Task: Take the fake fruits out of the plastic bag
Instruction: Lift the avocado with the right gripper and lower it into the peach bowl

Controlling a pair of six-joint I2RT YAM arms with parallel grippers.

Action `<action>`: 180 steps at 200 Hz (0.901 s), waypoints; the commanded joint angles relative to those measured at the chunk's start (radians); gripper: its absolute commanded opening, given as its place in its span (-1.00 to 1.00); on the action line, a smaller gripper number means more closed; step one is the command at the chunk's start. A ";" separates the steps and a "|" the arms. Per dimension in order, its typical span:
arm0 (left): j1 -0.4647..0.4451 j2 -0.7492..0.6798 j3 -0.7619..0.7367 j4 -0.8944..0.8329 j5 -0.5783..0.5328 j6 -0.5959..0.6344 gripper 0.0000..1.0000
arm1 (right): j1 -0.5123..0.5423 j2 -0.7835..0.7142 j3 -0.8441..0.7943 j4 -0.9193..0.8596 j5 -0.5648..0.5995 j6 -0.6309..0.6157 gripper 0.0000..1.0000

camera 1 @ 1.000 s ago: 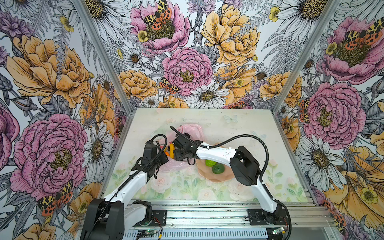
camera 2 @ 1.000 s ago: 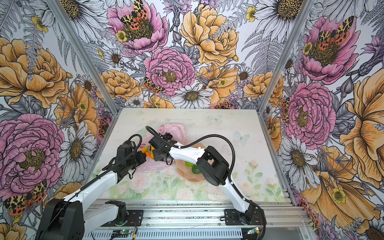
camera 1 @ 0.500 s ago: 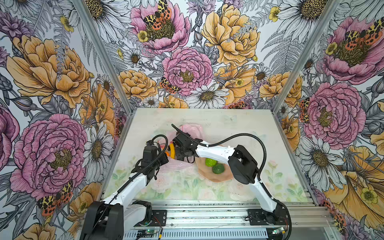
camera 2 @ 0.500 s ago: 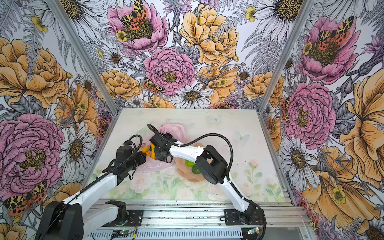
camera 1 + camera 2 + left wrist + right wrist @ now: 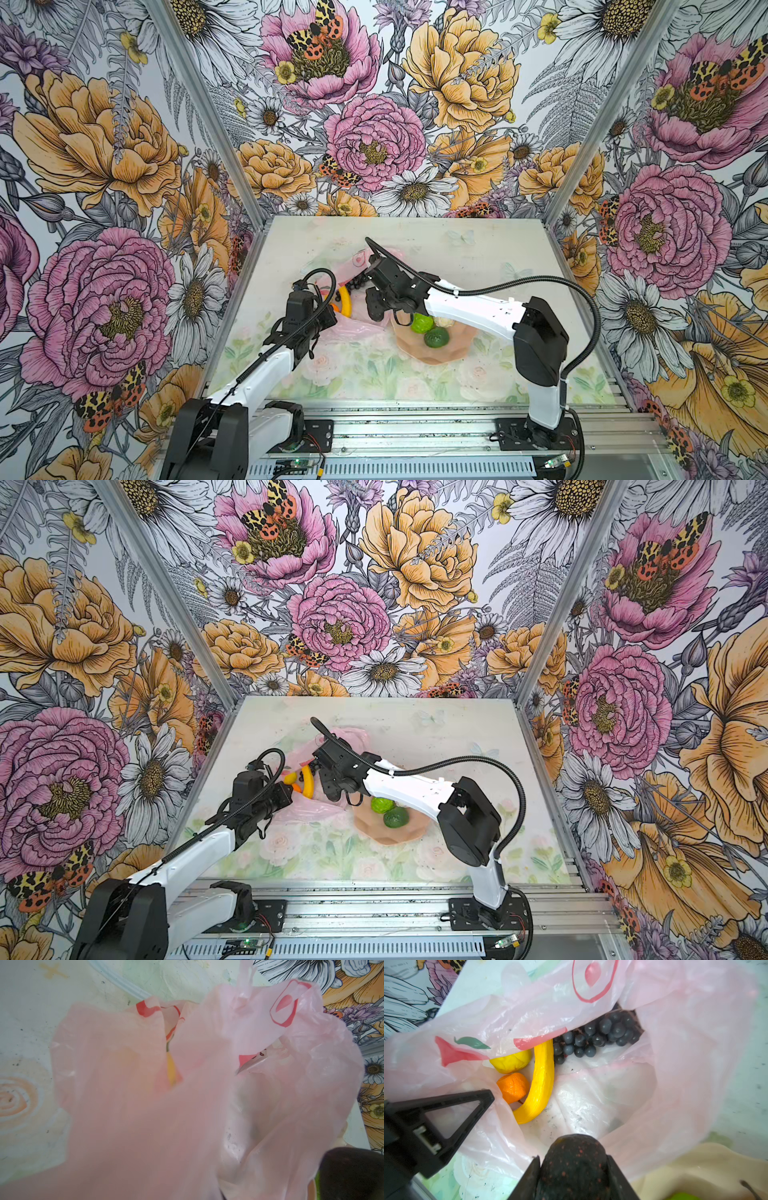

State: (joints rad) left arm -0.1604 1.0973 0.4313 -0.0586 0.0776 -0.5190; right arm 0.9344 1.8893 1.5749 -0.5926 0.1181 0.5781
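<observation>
The pink plastic bag (image 5: 675, 1064) lies open in the right wrist view. Inside it lie a yellow banana (image 5: 542, 1080), a yellow lemon (image 5: 510, 1061), an orange piece (image 5: 512, 1086) and a dark grape bunch (image 5: 593, 1039). My right gripper (image 5: 573, 1160) is shut on a dark avocado-like fruit (image 5: 574, 1147) at the bag's mouth. My left gripper (image 5: 328, 318) is shut on the bag's near edge and holds it up; its finger (image 5: 446, 1111) shows beside the film. In the left wrist view the bag (image 5: 187, 1105) covers the jaws. Both top views show the banana (image 5: 307, 781).
A peach wavy-edged dish (image 5: 449, 353) sits right of the bag, under my right forearm. It holds a light green fruit (image 5: 422, 323) and a darker green one (image 5: 435, 337). Floral walls close in the table on three sides; a metal rail runs along the front.
My right gripper's jaws have closed on the dark fruit inside the bag's mouth. The left arm holds the bag's edge as before.
</observation>
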 commanded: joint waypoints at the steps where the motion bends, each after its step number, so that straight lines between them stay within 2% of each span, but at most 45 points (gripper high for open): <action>1: 0.009 -0.006 -0.011 0.043 0.028 0.025 -0.67 | -0.005 -0.116 -0.082 -0.019 0.041 -0.015 -0.23; 54: 0.005 -0.033 -0.023 0.055 0.034 0.030 -0.67 | -0.006 -0.322 -0.270 -0.109 0.121 -0.021 -0.23; 103: 0.003 -0.029 -0.022 0.054 0.027 0.031 -0.67 | -0.007 -0.423 -0.396 -0.143 0.155 -0.021 -0.24; 130: 0.003 -0.024 -0.018 0.048 0.023 0.031 -0.67 | -0.043 -0.448 -0.455 -0.195 0.205 -0.028 -0.23; 180: 0.004 -0.011 -0.015 0.050 0.024 0.030 -0.67 | -0.136 -0.522 -0.552 -0.216 0.219 0.022 -0.23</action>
State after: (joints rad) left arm -0.1604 1.0809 0.4168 -0.0322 0.0898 -0.5125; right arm 0.8307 1.4250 1.0542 -0.7937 0.2974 0.5629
